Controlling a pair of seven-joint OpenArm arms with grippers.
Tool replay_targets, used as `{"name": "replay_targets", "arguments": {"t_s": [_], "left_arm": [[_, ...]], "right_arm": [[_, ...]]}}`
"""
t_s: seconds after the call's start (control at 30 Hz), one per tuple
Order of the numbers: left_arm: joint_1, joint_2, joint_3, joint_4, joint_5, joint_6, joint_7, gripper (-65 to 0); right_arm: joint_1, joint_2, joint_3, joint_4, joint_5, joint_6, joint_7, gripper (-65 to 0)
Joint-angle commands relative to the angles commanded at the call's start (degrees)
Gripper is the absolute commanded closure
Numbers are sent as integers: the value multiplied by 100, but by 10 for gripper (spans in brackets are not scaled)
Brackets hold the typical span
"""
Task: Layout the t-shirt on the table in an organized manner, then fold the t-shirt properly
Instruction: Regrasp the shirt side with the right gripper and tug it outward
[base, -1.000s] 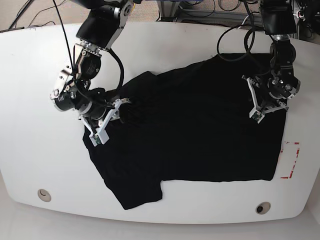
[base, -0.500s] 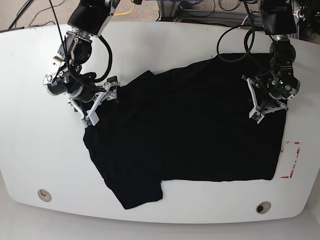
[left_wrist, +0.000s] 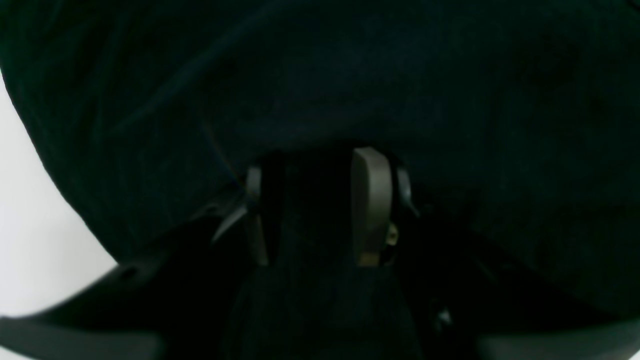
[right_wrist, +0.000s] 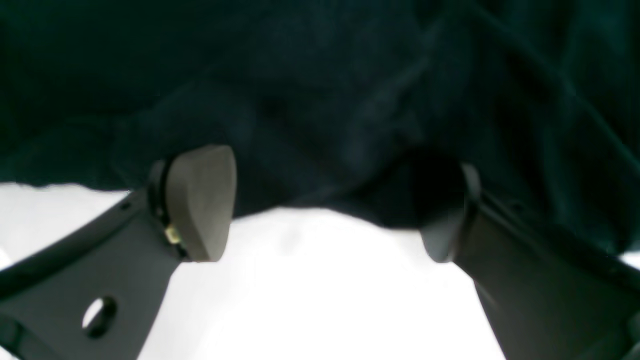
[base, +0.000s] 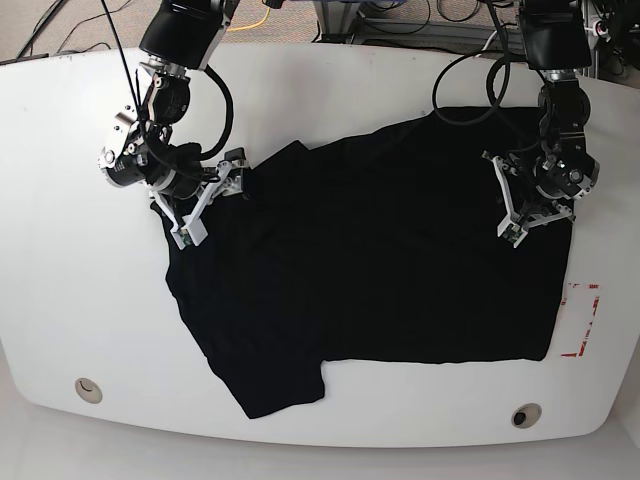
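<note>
The black t-shirt (base: 380, 260) lies spread over the white table (base: 80, 300), with one sleeve pointing to the front edge. My left gripper (base: 520, 228) rests on the shirt's right part. In the left wrist view this gripper (left_wrist: 312, 210) stands narrow, with the t-shirt (left_wrist: 350, 75) lying flat beneath and nothing pinched between its fingers (left_wrist: 370, 205). My right gripper (base: 200, 212) hovers at the shirt's left edge. In the right wrist view it (right_wrist: 320, 215) is open, its pads (right_wrist: 200, 200) wide apart over the hem of the t-shirt (right_wrist: 300, 75) and the bare table (right_wrist: 310, 290).
A red tape rectangle (base: 582, 320) marks the table just right of the shirt. Two small round holes (base: 88, 389) (base: 525, 415) sit near the front edge. Cables (base: 400, 20) lie beyond the back edge.
My right gripper has risen from the shirt's left part toward the back left and now stands at its edge. The left arm has not moved.
</note>
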Motion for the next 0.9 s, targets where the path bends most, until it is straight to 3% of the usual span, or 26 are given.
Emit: {"name": "replay_targets", "arguments": {"t_s": [0.17,0.27,0.67,0.73,0.9], "left_arm": [[0,0,0,0,0,0,0,-214],[0,0,0,0,0,0,0,-214],[0,0,0,0,0,0,0,-214],[0,0,0,0,0,0,0,-214],[0,0,0,0,0,0,0,-214]], "right_arm": [[62,0,-9,-281,0,0,35,-515],[62,-35,-9,-273,9,0,35,-480],[62,-35,-9,-255,9,0,26,-29],[62,-35,-9,-158,18,0,0,0],[9,-53,9,466,18,0,-264,0]]}}
